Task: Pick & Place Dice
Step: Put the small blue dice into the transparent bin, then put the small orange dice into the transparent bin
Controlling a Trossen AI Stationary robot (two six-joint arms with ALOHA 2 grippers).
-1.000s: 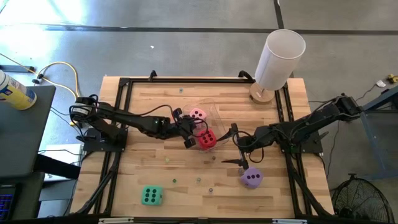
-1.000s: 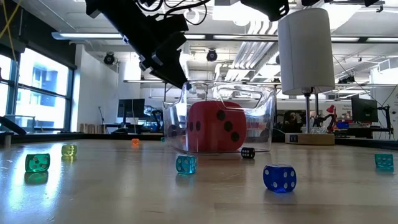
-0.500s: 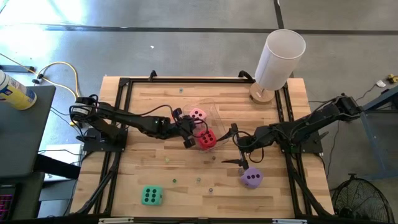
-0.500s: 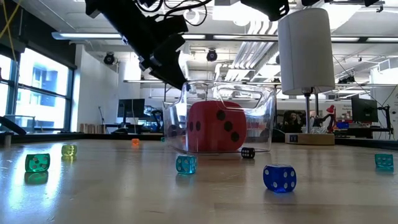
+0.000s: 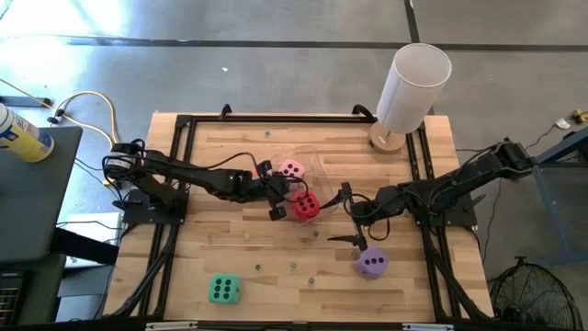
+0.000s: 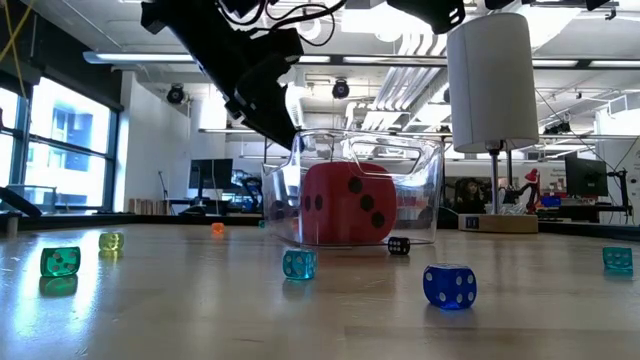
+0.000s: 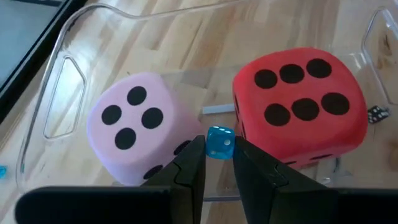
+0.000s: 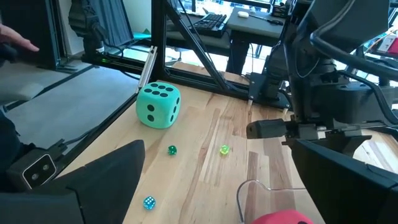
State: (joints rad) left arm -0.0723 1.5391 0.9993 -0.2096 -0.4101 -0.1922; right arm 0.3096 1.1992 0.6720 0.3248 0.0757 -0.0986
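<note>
- A small blue die point(image 7: 219, 142) is pinched between the jaws of the left gripper point(image 7: 216, 163), which are closed on it above the clear bin point(image 5: 317, 167).
- Directly past those jaws, inside the bin, the pink die point(image 7: 140, 134) and the red die point(image 7: 300, 105) are seen side by side – the small blue die is held in front of the gap between them.
- The jaws of the right gripper point(image 5: 354, 227) are spread wide with nothing between them; the purple die point(image 5: 372, 262) lies on the counter point(image 5: 220, 152) just beside them, untouched.
- The green die point(image 5: 223, 290) rests well apart from both pairs of jaws, near the counter's front edge on the left arm's side.
- The counter is of pale wooden planks, framed by black rails; a white cylindrical lamp point(image 5: 412, 87) stands at its far corner on the right arm's side.
- Beyond the counter, a large room with windows, ceiling pipes and desks with monitors is seen in the low view.
- Counted: four large soft dice – one red, one pink, one green, one purple; two lie in the bin and two on the counter.
- Several tiny dice are scattered on the counter; seven can be made out in the low view.
</note>
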